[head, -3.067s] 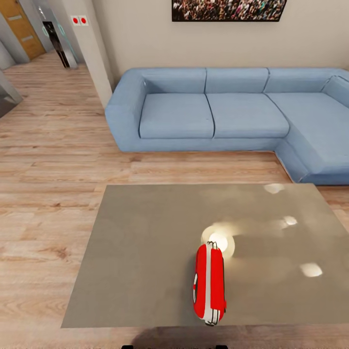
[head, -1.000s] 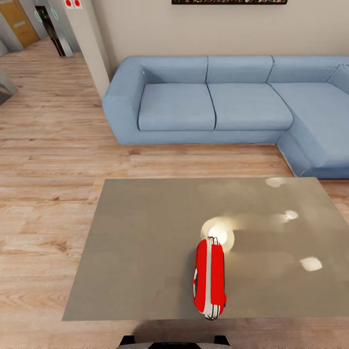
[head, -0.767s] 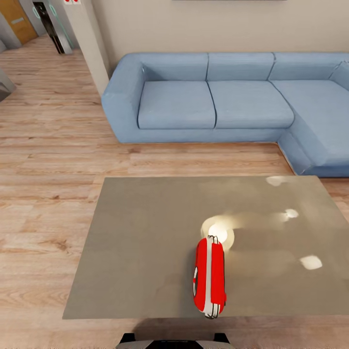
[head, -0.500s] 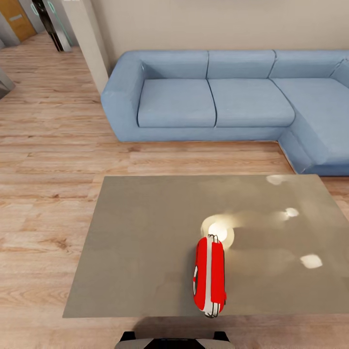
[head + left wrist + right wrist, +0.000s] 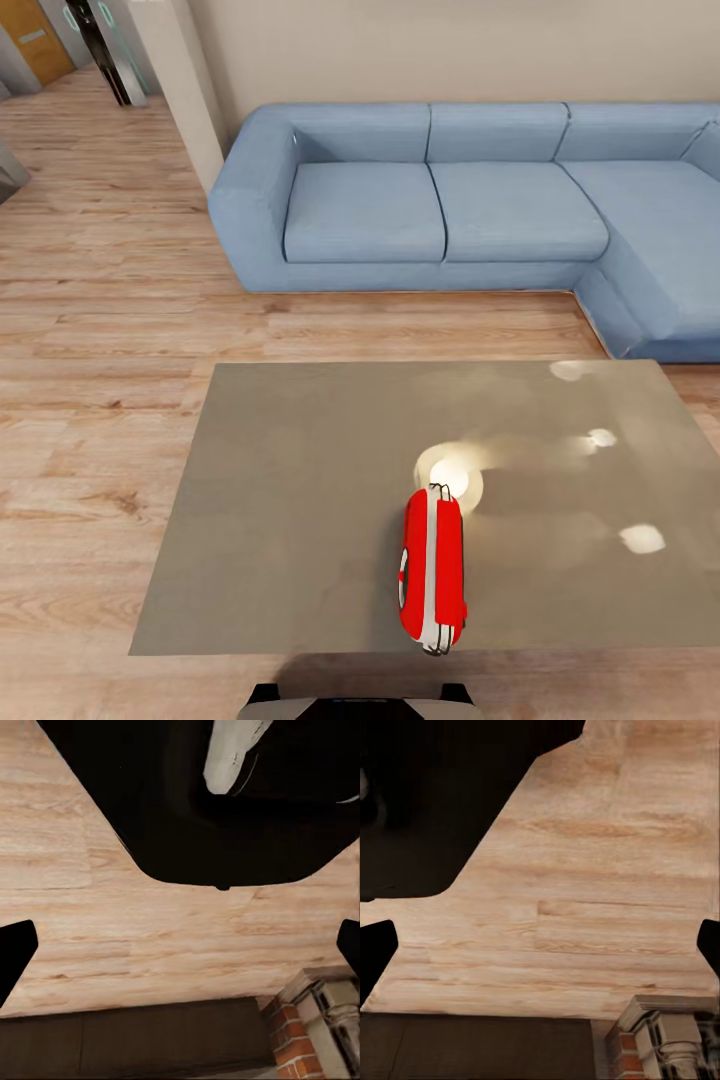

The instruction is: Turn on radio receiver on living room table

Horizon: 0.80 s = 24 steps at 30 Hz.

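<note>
Blue sectional sofa [image 5: 450, 210], plank floor [image 5: 100, 330] (light wood), beige wall [image 5: 450, 50]

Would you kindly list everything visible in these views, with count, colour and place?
radio: one, red with white stripes, on its side near the table's near edge.
table: one, glossy grey-brown, centre foreground, showing bright reflections.
sofa: one, blue sectional, beyond the table against the wall.
floor: light wood planks, all around.
brick fireplace: one, red-brown with pale trim, low beside the floor in both wrist views.
robot base: dark, at the head view's bottom edge.
left pincer: black fingertips wide apart, over floor.
right pincer: black fingertips wide apart, over floor.
</note>
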Available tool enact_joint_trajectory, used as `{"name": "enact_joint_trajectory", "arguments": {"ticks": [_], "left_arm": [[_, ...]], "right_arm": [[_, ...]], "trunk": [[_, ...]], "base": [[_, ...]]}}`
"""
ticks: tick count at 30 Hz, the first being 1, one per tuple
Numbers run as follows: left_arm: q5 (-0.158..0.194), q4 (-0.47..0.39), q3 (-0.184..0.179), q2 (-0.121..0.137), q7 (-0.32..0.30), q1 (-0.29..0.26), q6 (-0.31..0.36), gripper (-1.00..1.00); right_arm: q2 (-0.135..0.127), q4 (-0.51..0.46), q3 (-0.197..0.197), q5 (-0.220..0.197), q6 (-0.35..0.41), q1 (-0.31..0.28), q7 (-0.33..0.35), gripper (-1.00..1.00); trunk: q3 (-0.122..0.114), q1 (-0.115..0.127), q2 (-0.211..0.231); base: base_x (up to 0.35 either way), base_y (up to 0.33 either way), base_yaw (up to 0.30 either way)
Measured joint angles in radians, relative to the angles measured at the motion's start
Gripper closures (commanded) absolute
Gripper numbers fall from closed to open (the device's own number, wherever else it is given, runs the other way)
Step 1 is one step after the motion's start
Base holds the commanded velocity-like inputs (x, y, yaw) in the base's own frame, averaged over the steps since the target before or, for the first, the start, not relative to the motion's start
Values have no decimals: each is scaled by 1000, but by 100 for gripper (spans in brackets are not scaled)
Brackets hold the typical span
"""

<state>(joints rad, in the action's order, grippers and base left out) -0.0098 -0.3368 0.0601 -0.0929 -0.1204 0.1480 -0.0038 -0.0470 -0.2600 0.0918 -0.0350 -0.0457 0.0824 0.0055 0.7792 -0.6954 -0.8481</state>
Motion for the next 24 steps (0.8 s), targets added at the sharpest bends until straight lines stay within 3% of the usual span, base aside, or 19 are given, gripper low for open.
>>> {"name": "enact_joint_trajectory", "arguments": {"ticks": [1, 2, 3, 5, 7, 10, 11, 13, 14, 19, 22, 24], "left_arm": [[1, -63, 0, 0, -43, 0, 28, -100], [1, -184, 0, 1, -105, 1, 136, -100], [5, -314, 0, 1, -124, 0, 198, -100], [5, -406, -1, 0, -136, 0, 259, -100], [7, -643, -3, -3, -151, 0, 403, -100], [11, -853, -18, -6, -174, 0, 549, -100], [10, -887, -25, -6, -184, 1, 574, -100], [12, -989, -58, -6, -239, 1, 643, -100], [17, -1086, -90, -7, -310, 0, 691, -100], [14, -1147, -99, -8, -326, -1, 701, -100], [17, -1177, -100, -8, -329, -49, 703, -100], [21, -1179, -100, -8, -329, -82, 703, -100]], "right_arm": [[-14, -81, -1, 0, 35, 0, 1, -100], [-49, -189, -7, -6, 163, 1, 2, -100], [-69, -367, -12, -8, 237, 0, 3, -100], [-88, -502, -24, -11, 309, 0, 3, -100], [-121, -740, -79, -10, 478, -1, 3, -100], [-135, -958, -142, -11, 641, -1, 4, -100], [-137, -996, -154, -12, 671, -1, 5, -100], [-140, -1121, -187, -11, 768, -1, 5, -100], [-148, -1249, -217, -7, 880, -2, 2, -100], [-171, -1297, -225, -4, 909, -42, 0, -100], [-188, -1305, -226, -2, 980, -161, 2, -100], [-190, -1306, -226, -2, 1007, -206, 2, -100]], "trunk": [[0, 0, 0], [0, 0, 0], [0, 0, 0], [0, 0, 0], [0, 0, 0], [0, 0, 0], [0, 0, 0], [0, 0, 0], [0, 0, 0], [0, 0, 0], [0, 0, 0], [0, 0, 0]], "base": [[0, 0, 0], [0, 0, 0], [0, 0, 0], [0, 0, 0], [0, 0, 0], [0, 0, 0], [0, 0, 0], [0, 0, 0], [0, 0, 0], [0, 0, 0], [0, 0, 0], [0, 0, 0]]}}
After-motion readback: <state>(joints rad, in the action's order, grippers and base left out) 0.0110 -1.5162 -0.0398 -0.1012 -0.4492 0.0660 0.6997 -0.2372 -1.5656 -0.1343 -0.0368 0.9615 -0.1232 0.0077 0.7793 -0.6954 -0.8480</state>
